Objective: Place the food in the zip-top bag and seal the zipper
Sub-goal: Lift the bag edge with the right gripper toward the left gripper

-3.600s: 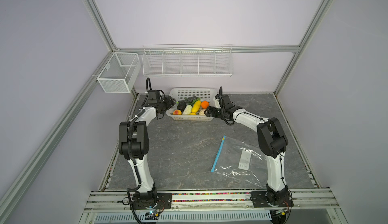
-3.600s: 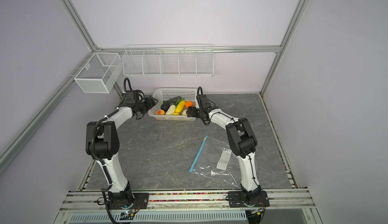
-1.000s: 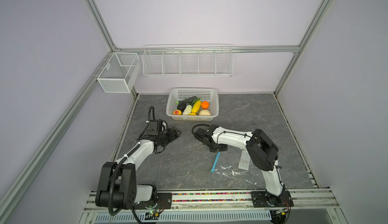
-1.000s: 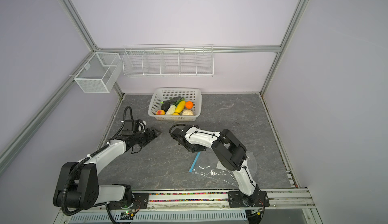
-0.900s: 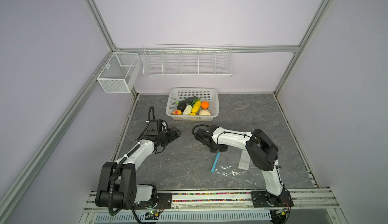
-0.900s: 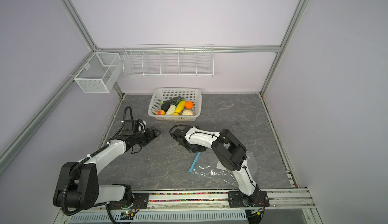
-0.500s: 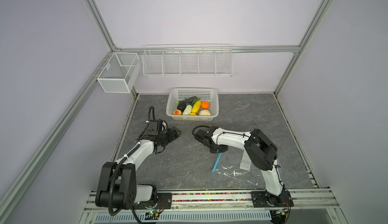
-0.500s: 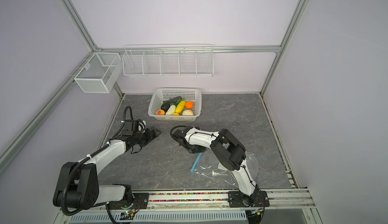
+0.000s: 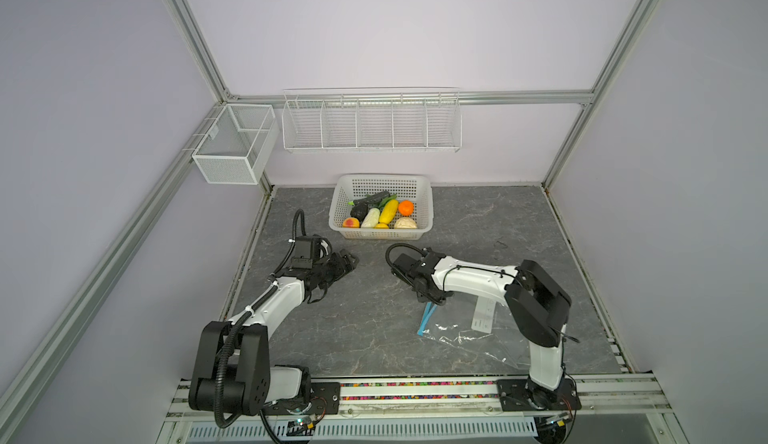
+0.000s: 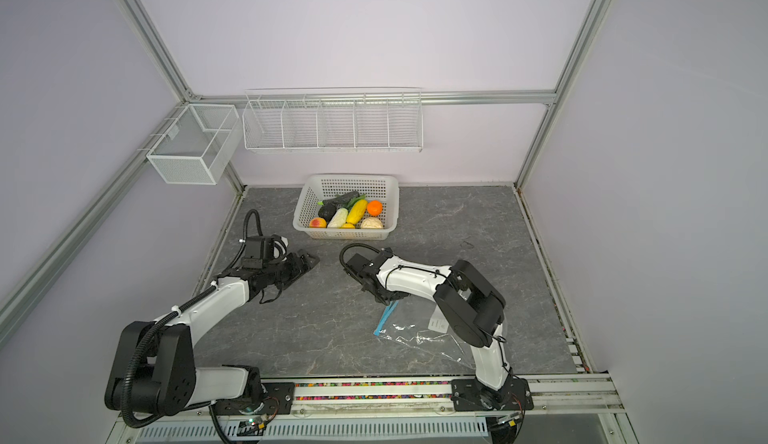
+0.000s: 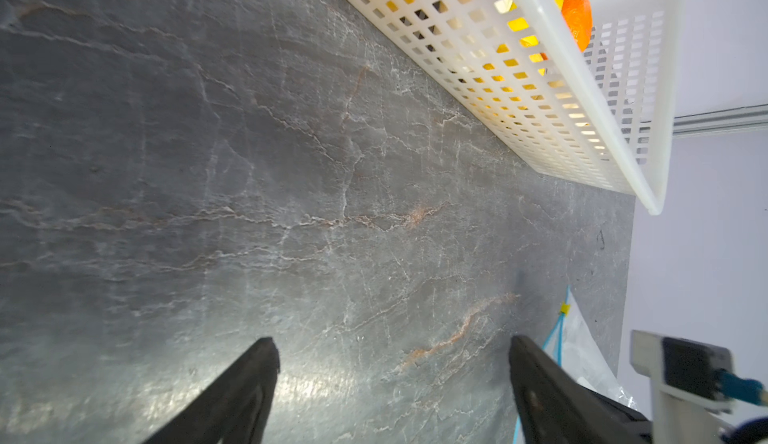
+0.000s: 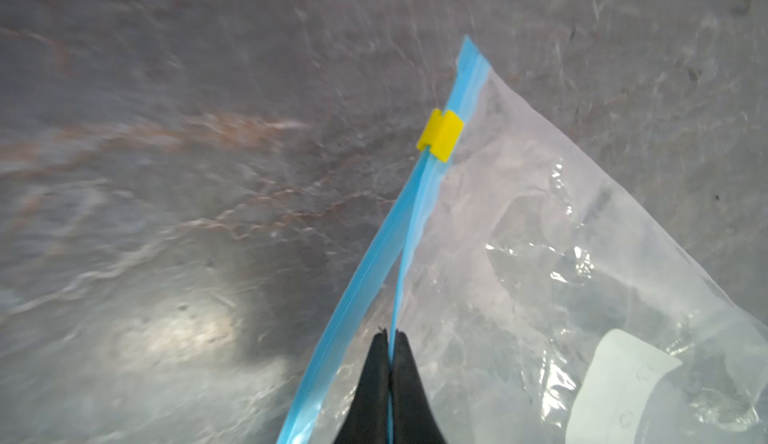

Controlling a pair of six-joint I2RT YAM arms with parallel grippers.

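Zip-top bag [image 9: 457, 336] is lying flat on the bench [image 9: 365, 338] near the front right corner, blue zipper [image 12: 376, 263] edge facing the middle. Right gripper [image 12: 390, 333] is clenched on just one lip of the zipper, and the wrist view shows that lip peeling away from the other one. So I'd call this the open-the-mouth step.

To do it well, I'd lift slow and straight up. The plastic is thin and crinkly, so a hard tug probably drags the whole bag instead of spreading it. The yellow slider [image 12: 440, 134] sits near the far end of the strip, so there should be a decent length of mouth to open.

Left gripper [image 11: 390, 342] is released, jaws wide, holding nothing, just in front of the basket's left end. It could pin the lower lip.

Food [image 9: 388, 213] is all in the white basket [image 9: 382, 178] at the back edge, none bagged yet. Bench between basket and bag looks bare. The right arm's own forearm stretches over the bag's far side, so that may crowd the drop. The wall racks [image 9: 372, 123] are well clear.
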